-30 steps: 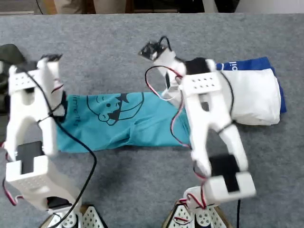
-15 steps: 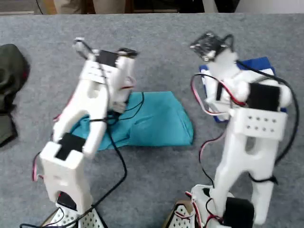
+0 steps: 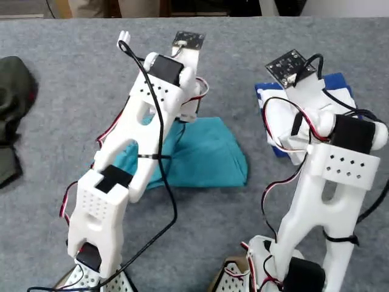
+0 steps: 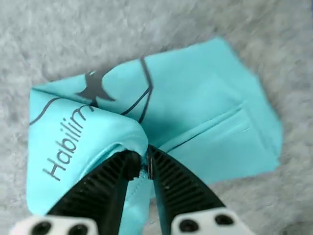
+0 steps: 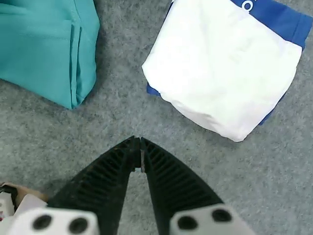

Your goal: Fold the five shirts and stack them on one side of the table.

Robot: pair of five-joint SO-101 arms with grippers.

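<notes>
At far left on the table (image 3: 67, 48), a dark garment (image 3: 13, 103) lies crumpled near the edge, unfolded and well apart from both arms. It is probably one of the shirts not yet dealt with.

Toward the middle lies the teal shirt (image 3: 209, 158), partly folded. The left gripper (image 4: 143, 160) is clamped on a raised fold of it, just beside the printed side, and cloth drapes off either side of the jaws. The fabric looks thin, light and limp. It will not keep a shape by itself, and from a single pinch the rest should sag and trail. The table surface looks felt-like and may catch a dragged layer and rumple it. The soundest hold is likely a corner or a doubled edge with every layer inside the jaws, since smooth cloth could slip out of narrow fingers.

Right of the teal shirt, the right gripper (image 5: 141, 147) hangs over bare table between that shirt's folded edge and the stack. Its jaws meet with nothing between them.

At far right, the white shirt (image 5: 225, 73) lies folded on top of the blue shirt (image 5: 276, 19), touching it, with blue showing past its edges. This soft stack should be easy to disturb. A new shirt is best lowered flat onto it, not slid across.
</notes>
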